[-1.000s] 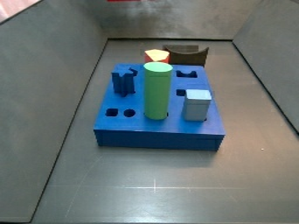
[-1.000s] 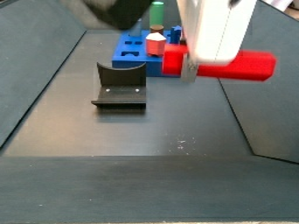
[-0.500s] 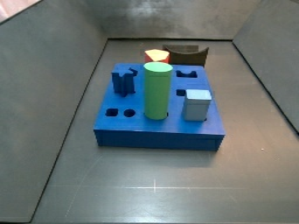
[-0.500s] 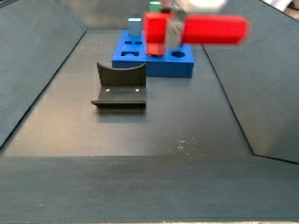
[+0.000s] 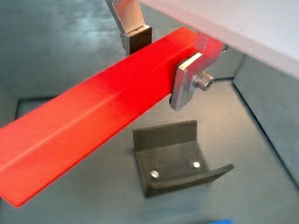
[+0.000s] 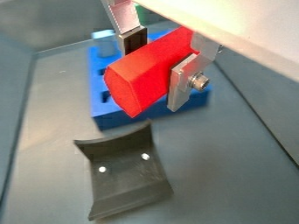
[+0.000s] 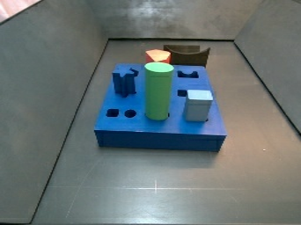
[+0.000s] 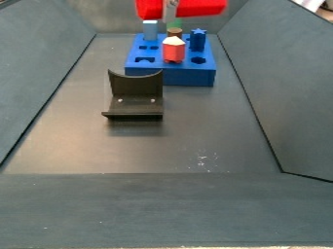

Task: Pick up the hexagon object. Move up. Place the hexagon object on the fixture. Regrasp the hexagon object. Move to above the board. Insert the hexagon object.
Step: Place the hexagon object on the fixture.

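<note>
Both jaws of the gripper (image 5: 163, 54) clenched the bright red hexagonal bar (image 5: 93, 118) near one end, high above the dark notched fixture (image 5: 177, 163); I judged it rigid, light, smooth-faced.

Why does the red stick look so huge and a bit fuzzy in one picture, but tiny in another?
In one wrist view the camera sits right beside the hand, so the hexagon object fills much of the picture and its near end looks soft. In a side view it is far off at the top edge, small and blurry. The fixture looks sharper, and pale glare brightens the grey wall in a side view.
</note>
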Controlling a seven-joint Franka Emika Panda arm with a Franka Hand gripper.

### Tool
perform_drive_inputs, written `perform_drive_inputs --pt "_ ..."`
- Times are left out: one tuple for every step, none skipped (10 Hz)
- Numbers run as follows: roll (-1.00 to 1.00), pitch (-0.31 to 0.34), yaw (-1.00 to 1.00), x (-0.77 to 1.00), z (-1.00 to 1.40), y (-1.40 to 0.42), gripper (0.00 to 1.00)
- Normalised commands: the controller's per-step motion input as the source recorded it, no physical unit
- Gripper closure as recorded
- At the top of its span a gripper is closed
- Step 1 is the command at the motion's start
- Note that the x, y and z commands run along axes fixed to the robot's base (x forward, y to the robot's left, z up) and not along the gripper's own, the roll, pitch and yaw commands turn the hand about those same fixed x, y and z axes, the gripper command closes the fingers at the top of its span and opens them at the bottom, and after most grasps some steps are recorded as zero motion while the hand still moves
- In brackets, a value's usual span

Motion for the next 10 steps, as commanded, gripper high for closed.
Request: perform_drive_inputs --pt "-0.01 0.031 1.00 1.00 0.05 -0.35 1.00" --pt "-0.01 0.038 1.00 1.00 0.04 -0.29 1.00" --pt "0.00 0.049 1.00 1.00 0.02 -0.22 1.00" --pt "0.00 0.055 1.00 1.00 0.02 -0.19 1.00" --pt "0.00 0.069 1.00 1.00 0.00 -0.13 1.00" --pt "0.00 0.081 1.00 1.00 0.00 -0.10 1.00" --pt "-0.66 0.259 1.00 0.47 -0.56 0.69 1.00" --pt "-0.76 0.299 1.00 0.41 -0.52 0.66 1.00" --pt "-0.85 0.331 1.00 0.39 -0.39 0.52 1.00" --pt "-0.93 0.408 1.00 0.32 -0.17 0.31 1.00"
